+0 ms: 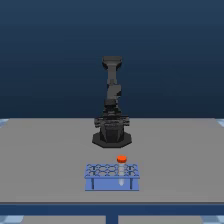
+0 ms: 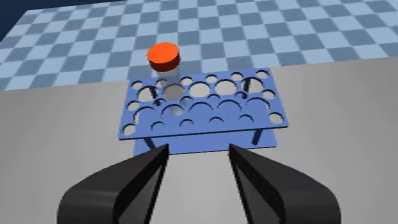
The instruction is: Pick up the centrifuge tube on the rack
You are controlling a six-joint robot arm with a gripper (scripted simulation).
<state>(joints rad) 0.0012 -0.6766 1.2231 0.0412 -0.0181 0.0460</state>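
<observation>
Gripper, fingers parted and empty, short of the rack; it should advance squarely to straddle the centrifuge tube below its orange cap.

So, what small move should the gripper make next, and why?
Probably advance the gripper toward the centrifuge tube. Its jaws stand open and empty, short of the rack, while the tube stands upright in a hole at the rack's far side, untouched.
</observation>
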